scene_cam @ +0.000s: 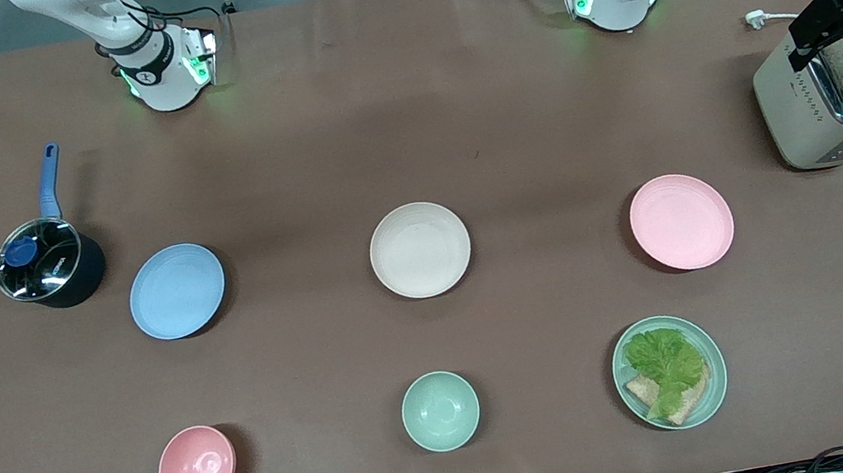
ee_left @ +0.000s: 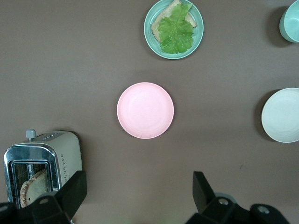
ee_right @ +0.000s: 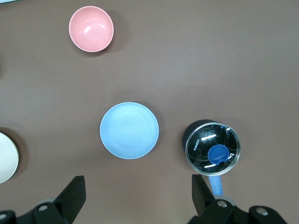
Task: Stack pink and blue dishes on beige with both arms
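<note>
Take the beige plate (scene_cam: pixel 420 249) as your ref, mid-table (scene_cam: pixel 399 103). The blue plate (scene_cam: pixel 177 291) lies well apart from it toward the right arm's end. The pink plate (scene_cam: pixel 681 221) lies well apart toward the left arm's end. All three sit flat on the table in one row, none touching, nothing stacked yet.

Nearer the front cam than the beige plate you've got a mint bowl (scene_cam: pixel 440 410). A pink bowl (scene_cam: pixel 197 466) sits nearer the cam than the blue plate. A mint plate w/ lettuce and bread (scene_cam: pixel 669 372) sits nearer the cam than the pink plate.

A lidded pot w/ blue handle (scene_cam: pixel 47 263) stands just beside the blue plate, at the right arm's end. A toaster (scene_cam: pixel 836 103) w/ a slice in its slot stands at the left arm's end, near the pink plate.

The left gripper (ee_left: pixel 140 198) hangs high over the table, by the pink plate; jaws wide apart, holding nothing. The right gripper (ee_right: pixel 138 198) hangs high by the blue plate; its jaws are spread the same way and hold nothing.
</note>
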### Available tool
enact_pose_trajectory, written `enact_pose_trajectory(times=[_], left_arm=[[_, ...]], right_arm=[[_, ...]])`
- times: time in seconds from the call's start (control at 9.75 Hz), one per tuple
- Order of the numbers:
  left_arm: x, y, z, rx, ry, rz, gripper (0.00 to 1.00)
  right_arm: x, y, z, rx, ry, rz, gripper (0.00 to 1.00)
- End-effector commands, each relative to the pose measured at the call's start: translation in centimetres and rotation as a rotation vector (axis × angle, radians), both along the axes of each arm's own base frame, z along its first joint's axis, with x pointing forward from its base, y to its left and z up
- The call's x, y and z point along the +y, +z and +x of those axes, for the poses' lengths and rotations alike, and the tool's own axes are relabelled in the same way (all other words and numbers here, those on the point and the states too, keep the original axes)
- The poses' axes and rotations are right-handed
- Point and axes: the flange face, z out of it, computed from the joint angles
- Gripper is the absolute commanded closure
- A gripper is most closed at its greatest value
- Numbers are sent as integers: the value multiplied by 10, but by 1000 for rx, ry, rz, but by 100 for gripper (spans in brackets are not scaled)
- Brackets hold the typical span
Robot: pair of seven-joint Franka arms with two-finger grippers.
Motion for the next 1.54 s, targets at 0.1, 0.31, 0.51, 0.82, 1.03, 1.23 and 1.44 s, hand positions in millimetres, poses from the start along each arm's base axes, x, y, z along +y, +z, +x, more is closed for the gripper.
enact_pose_trajectory(times=[0.1, 0.31, 0.51, 0.82, 1.03, 1.23, 1.44], left_arm=[[2, -7, 1, 18, -9, -10, 0], [4, -12, 4, 26, 7, -16, 0], [19, -28, 10, 57, 22, -37, 0], [69, -116, 26, 89, 15, -152, 0], [92, -194, 31, 28, 15, -176, 0], [114, -292, 38, 17, -18, -143, 1], [121, -365, 51, 49, 5, -145, 1]], right_arm=[[-1, 0, -1, 4, -19, 8, 0], [-1, 2, 0, -1, -7, 5, 0], [6, -19, 8, 36, 26, 11, 0], [-6, -112, 32, 79, 91, 81, 0], [-27, -192, 30, 39, 173, 112, 0], [-50, -280, 25, 18, 203, 181, 0], [-72, -360, 16, 6, 248, 195, 0]])
